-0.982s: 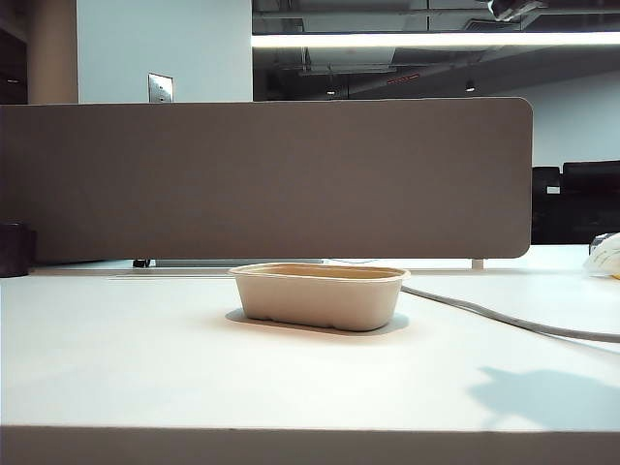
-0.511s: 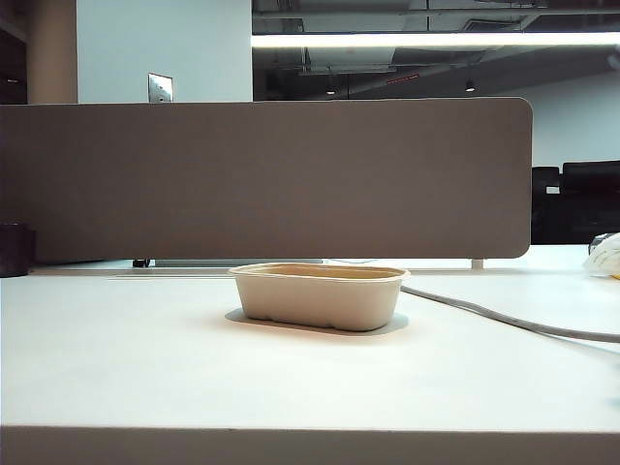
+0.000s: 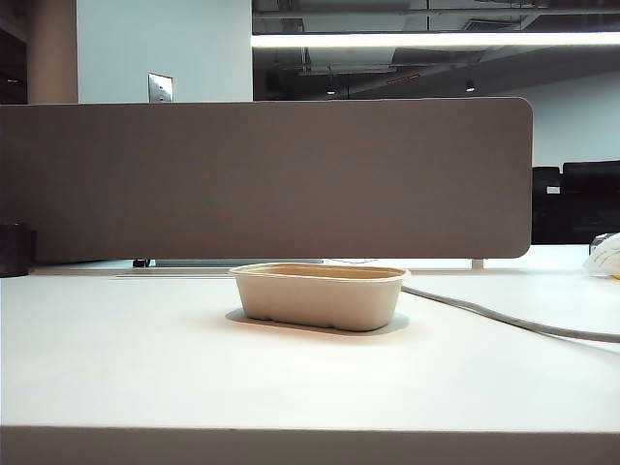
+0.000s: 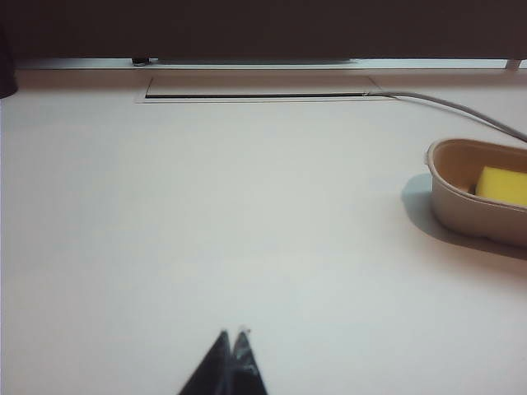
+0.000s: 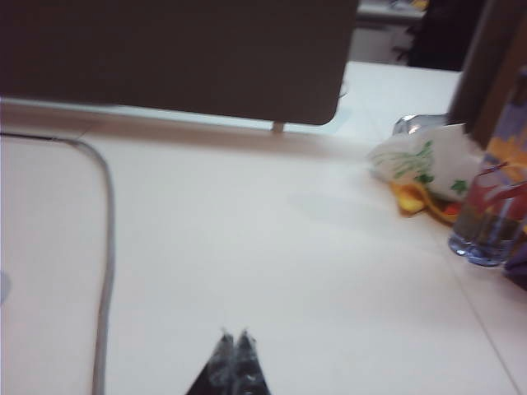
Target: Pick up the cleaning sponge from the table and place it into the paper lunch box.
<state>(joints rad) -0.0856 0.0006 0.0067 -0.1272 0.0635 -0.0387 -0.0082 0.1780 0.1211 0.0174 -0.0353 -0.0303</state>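
Observation:
The beige paper lunch box (image 3: 320, 295) stands on the white table (image 3: 145, 368) in front of the grey-brown divider. In the left wrist view the yellow cleaning sponge (image 4: 502, 186) lies inside the lunch box (image 4: 473, 210). My left gripper (image 4: 232, 336) is shut and empty over bare table, well away from the box. My right gripper (image 5: 234, 336) is shut and empty too, over bare table beside a grey cable (image 5: 105, 247). Neither gripper shows in the exterior view, where the box's wall hides the sponge.
A grey cable (image 3: 504, 318) runs across the table to the right of the box. At the far right lie a white plastic bag (image 5: 420, 164) and a glass of water (image 5: 486, 222). A dark cup (image 3: 14, 250) stands at the far left.
The shadow on the table at the lower right of the exterior view has gone, as the right arm drew back out of sight. The lunch box has not moved.

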